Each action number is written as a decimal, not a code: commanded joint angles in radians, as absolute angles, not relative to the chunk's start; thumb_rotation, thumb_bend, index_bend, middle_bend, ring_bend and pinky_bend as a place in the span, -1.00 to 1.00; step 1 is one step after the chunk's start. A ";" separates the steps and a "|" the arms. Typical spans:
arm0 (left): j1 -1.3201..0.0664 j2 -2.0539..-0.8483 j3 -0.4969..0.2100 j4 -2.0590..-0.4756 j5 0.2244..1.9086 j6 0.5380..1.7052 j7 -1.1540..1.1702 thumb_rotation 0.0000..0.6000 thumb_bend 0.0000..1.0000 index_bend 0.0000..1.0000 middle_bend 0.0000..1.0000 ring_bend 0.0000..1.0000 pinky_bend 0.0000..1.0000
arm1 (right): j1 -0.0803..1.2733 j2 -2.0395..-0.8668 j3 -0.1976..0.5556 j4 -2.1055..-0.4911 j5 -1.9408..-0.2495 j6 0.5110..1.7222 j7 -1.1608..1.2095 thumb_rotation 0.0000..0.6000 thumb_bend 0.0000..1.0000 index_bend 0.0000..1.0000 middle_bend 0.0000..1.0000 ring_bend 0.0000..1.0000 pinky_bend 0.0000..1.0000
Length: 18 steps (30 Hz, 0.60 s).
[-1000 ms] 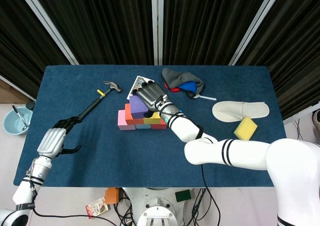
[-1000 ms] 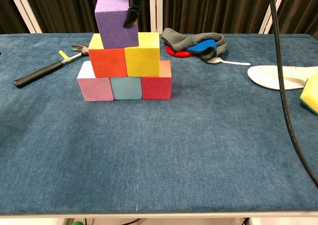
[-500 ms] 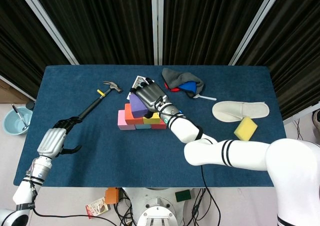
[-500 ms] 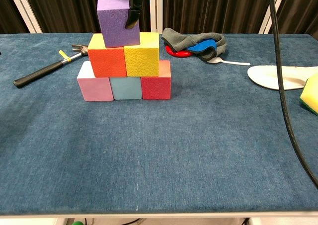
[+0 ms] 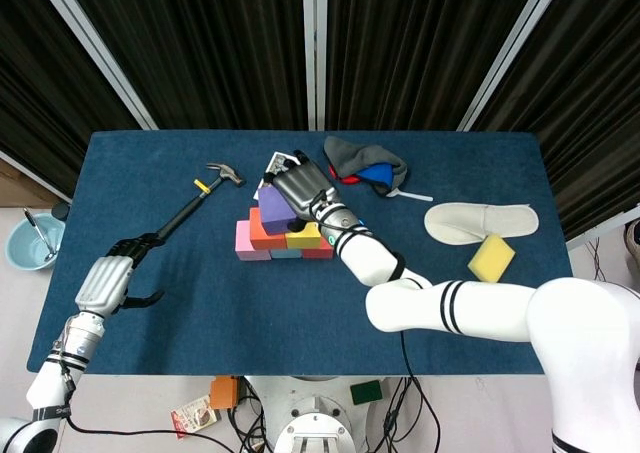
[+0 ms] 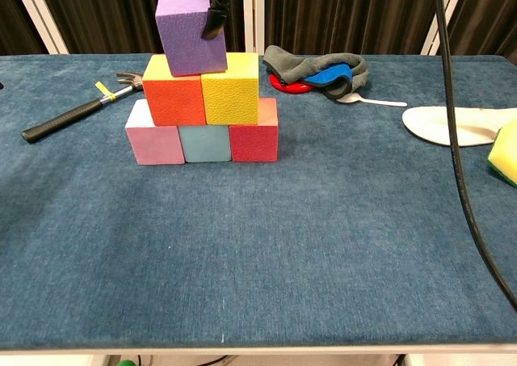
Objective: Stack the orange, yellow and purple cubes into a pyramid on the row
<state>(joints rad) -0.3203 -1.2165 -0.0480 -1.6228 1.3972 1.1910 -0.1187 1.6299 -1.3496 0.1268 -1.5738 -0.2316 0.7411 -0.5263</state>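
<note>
The right robot hand [image 5: 297, 187] grips the purple cube [image 6: 191, 33], tilted atop the orange cube [image 6: 174, 99] and yellow cube [image 6: 232, 97], likely squaring it; the left robot hand [image 5: 103, 284] hovers idle above the desk [image 6: 323, 245], fingers loosely apart, holding nothing.

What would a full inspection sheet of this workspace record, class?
Surface: blue table.
Job's things: purple cube tilted atop orange cube and yellow cube, on the pink-teal-red row.
Clutter: hammer, grey cloth, spoon, slipper, sponge.
Hands: right hand holds purple cube; left hand holds nothing.
Cables: black cable.
Surroundings: dark curtains, bowl.
</note>
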 commanded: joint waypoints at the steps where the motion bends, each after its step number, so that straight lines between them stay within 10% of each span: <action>1: -0.321 -1.216 -0.048 -1.623 1.397 1.189 -0.119 1.00 -0.66 -0.61 -0.74 -0.72 -0.73 | 1.625 -1.346 0.130 -1.585 -0.238 0.749 -0.529 1.00 -0.53 -0.54 -0.31 -0.78 -0.89; 18: -0.323 -1.221 -0.046 -1.617 1.400 1.184 -0.125 1.00 -0.66 -0.62 -0.74 -0.72 -0.73 | 1.621 -1.340 0.137 -1.624 -0.205 0.787 -0.569 1.00 -0.54 -0.54 -0.33 -0.78 -0.89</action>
